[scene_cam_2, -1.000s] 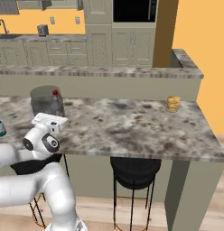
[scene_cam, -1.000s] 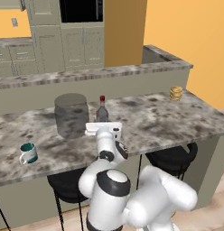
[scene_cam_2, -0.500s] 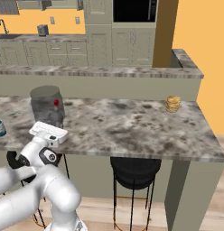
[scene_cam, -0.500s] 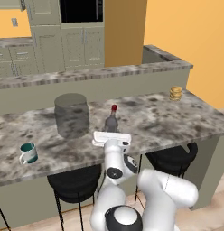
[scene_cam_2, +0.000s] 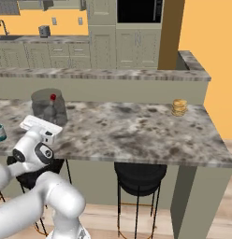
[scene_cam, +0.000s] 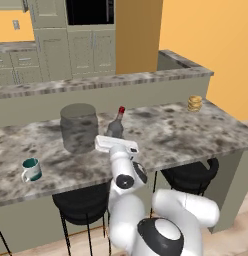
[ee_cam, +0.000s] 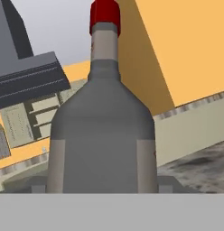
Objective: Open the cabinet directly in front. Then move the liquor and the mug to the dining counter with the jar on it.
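Hand view: liquor bottle [ee_cam: 102, 131] is seen held tilted over the dining counter [scene_cam: 186, 135] just beside the jar [scene_cam: 79, 127], flanked by the wide-spread jaws of the gripper [scene_cam: 115, 143].

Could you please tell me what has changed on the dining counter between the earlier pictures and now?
The arm has stayed reaching out at about the same spot, holding the liquor tilted beside the jar. The mug, jar and dining counter have stayed where they were.
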Controlling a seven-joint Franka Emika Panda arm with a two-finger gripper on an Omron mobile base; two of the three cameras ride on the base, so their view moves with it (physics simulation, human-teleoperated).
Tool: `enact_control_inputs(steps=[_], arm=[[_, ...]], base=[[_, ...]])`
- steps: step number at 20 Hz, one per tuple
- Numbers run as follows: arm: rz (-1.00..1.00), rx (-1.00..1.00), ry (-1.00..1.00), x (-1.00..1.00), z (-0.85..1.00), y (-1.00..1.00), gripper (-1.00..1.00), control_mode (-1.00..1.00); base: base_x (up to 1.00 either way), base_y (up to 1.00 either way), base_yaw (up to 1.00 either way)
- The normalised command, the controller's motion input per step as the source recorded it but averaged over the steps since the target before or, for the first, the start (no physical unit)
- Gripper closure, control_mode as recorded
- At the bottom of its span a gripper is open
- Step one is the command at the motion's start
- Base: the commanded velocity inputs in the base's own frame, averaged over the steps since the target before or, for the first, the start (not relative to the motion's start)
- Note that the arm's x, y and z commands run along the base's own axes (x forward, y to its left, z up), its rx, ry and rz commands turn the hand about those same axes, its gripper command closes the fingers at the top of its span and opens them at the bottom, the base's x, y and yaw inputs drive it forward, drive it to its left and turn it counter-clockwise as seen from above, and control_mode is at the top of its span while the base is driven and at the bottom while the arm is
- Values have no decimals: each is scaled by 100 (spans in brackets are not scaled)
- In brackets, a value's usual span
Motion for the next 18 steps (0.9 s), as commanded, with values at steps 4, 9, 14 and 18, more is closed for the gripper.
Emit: enact_control_inputs(steps=[4,9,14,18], arm=[[5,0,-10,40,-51,-3,100,-100],[27,19,-7,-1,50,-26,100,-100],[27,14,16,-76,100,-22,100,-100],[23,1,35,-77,100,-8,100,-100]], base=[[0,0,0],[0,0,0],[0,0,0],[0,0,0]])
